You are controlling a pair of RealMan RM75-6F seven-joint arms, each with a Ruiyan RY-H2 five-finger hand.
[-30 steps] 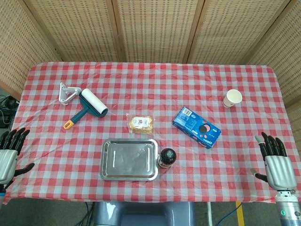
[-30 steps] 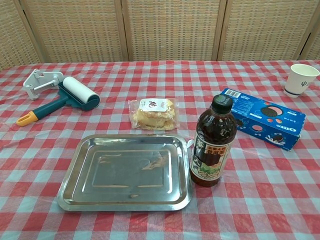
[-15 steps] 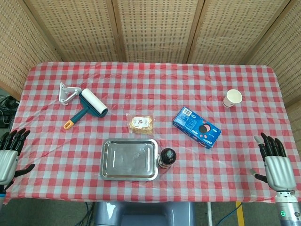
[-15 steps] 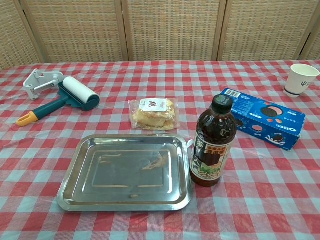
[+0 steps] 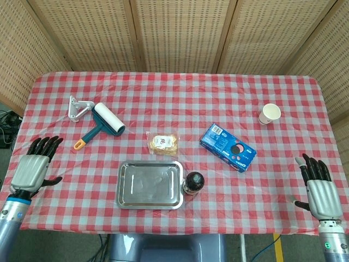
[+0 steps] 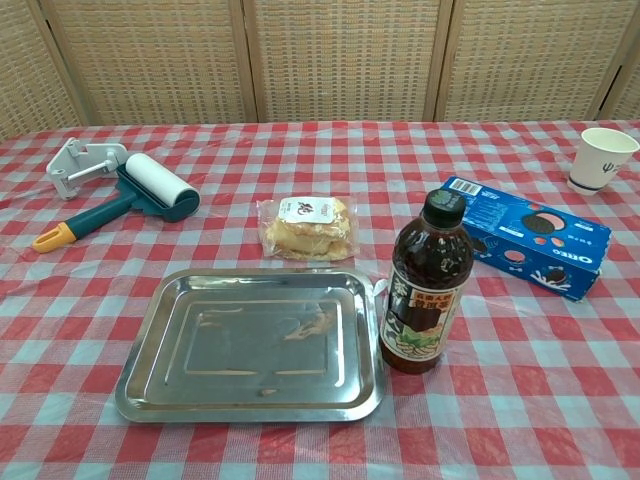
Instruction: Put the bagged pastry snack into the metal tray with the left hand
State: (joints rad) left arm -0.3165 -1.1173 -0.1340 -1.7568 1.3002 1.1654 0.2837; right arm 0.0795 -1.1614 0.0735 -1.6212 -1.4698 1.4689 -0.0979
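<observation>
Reaching from the table's [image 5: 229,93] near-left edge with left hand [image 5: 34,170] spread wide and empty, toward bagged pastry snack [image 5: 164,143] lying just at twelve o'clock of metal tray [image 5: 123,185] (bottle [image 5: 192,183] crowding its three o'clock side).

The left hand [image 5: 34,168] is hovering over the near-left edge of the table [image 5: 245,87] — fingers spread, holding nothing. The right hand [image 5: 318,188] is hovering at the table's near-right corner, fingers likewise apart.
</observation>
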